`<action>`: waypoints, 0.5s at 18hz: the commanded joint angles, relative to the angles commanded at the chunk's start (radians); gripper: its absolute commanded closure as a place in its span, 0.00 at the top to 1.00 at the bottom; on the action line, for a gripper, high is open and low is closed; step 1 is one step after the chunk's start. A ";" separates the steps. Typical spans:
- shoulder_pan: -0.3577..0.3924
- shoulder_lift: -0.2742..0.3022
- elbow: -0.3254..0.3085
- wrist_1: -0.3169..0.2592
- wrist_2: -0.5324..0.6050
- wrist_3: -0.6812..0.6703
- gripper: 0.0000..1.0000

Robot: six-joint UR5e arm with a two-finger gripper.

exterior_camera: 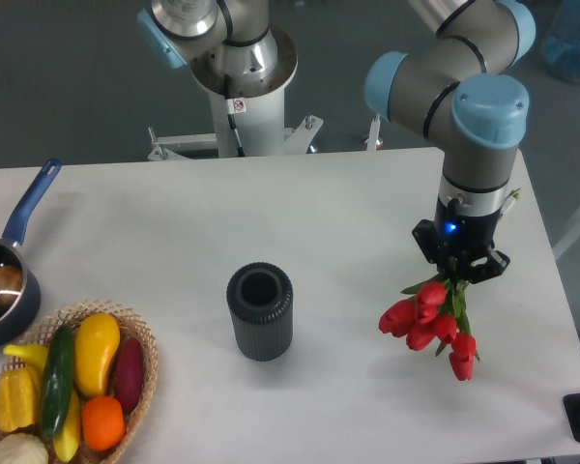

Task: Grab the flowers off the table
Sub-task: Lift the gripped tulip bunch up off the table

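We look down on a large white table (300, 203) with rounded corners and a smooth matte surface. Toward its right side, a grey robot arm with pale blue joint caps (464, 77) reaches straight down, and a small blue light glows on its wrist. At the arm's lower end sits a black two-finger gripper (461, 274), whose fingers are drawn in narrow around the green stems of a small bunch of red tulip buds with green leaves (430, 319). The buds hang just below the gripper and fan out toward the near left and near right. We cannot tell whether the lowest buds touch the table or hang above it.

Near the middle of the table, well apart from the flowers and to their left, a dark ribbed cylindrical vase (260, 311) stands upright with its mouth open toward us.

At the near left corner, a round woven wicker basket (145, 338) holds plastic vegetables and fruit, among them a yellow pepper, a green cucumber, a purple piece and an orange. Just beyond the basket, at the left edge, rests a dark saucepan with a long blue handle (19, 242) pointing away to the far side.

Beyond the far edge of the table stands a white pedestal with a second robot base (237, 68).
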 joint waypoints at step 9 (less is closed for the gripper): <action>0.000 0.006 0.000 -0.017 0.005 0.003 0.17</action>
